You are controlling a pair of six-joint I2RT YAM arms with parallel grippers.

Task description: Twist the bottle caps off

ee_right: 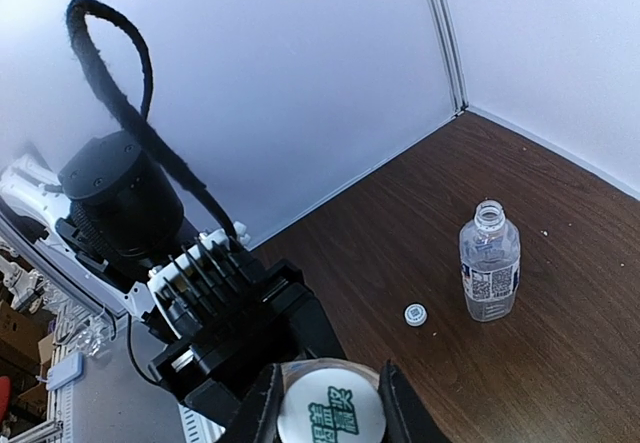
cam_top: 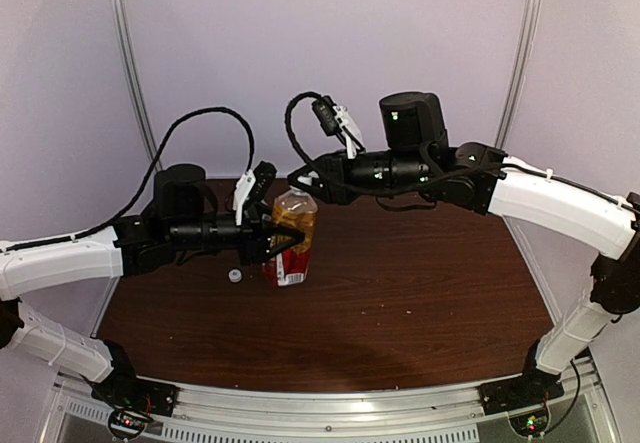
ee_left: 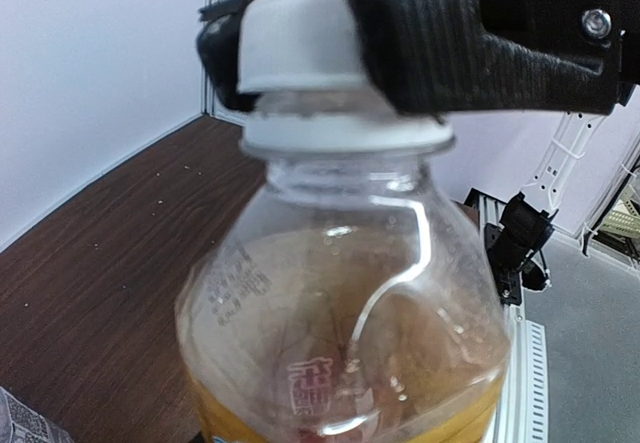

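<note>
The amber bottle [cam_top: 290, 238] with a red-white label is held upright above the table. My left gripper [cam_top: 283, 243] is shut on its body from the left. In the left wrist view the bottle [ee_left: 340, 313] fills the frame and hides my own fingers. Its white cap [ee_left: 300, 38] sits on the neck, clamped between the black fingers [ee_left: 450, 43] of my right gripper [cam_top: 300, 183]. The right wrist view shows that cap [ee_right: 330, 413], with green print, between my right gripper [ee_right: 330, 415] fingers. The clear bottle [ee_right: 489, 273] stands open and capless. Its loose white cap [ee_right: 415, 314] lies on the table beside it and also shows in the top view [cam_top: 235, 276].
The brown table [cam_top: 400, 293] is bounded by white walls at the back and sides. The left arm [cam_top: 60, 263] reaches in from the left and the right arm [cam_top: 540, 198] from the right. A black cable [ee_right: 120, 103] loops over the left wrist.
</note>
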